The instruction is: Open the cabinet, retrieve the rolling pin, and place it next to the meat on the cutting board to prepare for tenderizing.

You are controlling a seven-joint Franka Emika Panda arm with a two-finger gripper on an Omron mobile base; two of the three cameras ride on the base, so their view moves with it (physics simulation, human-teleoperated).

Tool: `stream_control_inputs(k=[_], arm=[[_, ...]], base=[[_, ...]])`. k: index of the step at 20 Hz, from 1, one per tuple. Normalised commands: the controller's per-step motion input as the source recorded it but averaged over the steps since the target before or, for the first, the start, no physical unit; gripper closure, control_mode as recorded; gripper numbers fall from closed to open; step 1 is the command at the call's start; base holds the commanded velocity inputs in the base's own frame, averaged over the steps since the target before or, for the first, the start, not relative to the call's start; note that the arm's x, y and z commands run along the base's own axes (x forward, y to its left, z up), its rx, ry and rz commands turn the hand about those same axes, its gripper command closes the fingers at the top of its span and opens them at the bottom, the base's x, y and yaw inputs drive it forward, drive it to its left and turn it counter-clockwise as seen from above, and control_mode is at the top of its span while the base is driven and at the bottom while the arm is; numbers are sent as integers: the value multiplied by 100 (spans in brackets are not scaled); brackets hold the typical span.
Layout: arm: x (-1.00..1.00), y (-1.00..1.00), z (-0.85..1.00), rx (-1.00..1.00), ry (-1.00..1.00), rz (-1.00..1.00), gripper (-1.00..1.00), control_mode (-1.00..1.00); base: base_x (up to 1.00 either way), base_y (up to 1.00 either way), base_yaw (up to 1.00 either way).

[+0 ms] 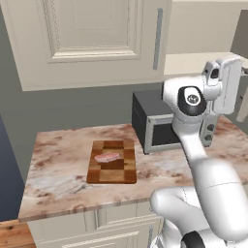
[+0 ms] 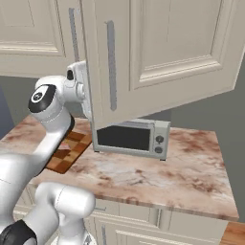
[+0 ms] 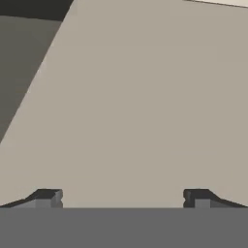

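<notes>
Reaching up toward the cabinet (image 2: 162,52), the arm has its hand raised above the counter (image 1: 63,174) with the gripper (image 3: 121,196) spread wide and holding nothing; in the hand view its two dark fingertips (image 3: 48,197) stand far apart against a plain beige surface, most likely the cabinet's inside or the back of a door. In the right base view one cabinet door looks swung out toward the camera, its long grey bar handle (image 2: 111,64) running down the near edge, and the hand sits just behind that edge. That placement suggests the door is at least partly open and the arm is lining up to go inside, and the pale shelf can be made out at the upper right of the left base view.

The rolling pin cannot be picked out from here; it is presumably inside the cabinet. The cutting board (image 1: 112,162), checkered in dark and light brown, lies flat on the marbled counter to the left of the grey toaster oven (image 1: 160,126). The meat (image 1: 107,157), a small pinkish slab, rests on the board's far half, leaving bare wood beside it and on the near half where the pin could go
</notes>
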Motion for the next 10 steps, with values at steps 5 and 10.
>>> stream_control_inputs(k=[5,10], arm=[[-77,-91,21,0,-10,-16,-100,-100],[-50,-96,17,0,-7,-13,-100,-100]], base=[[0,0,0],[0,0,0]])
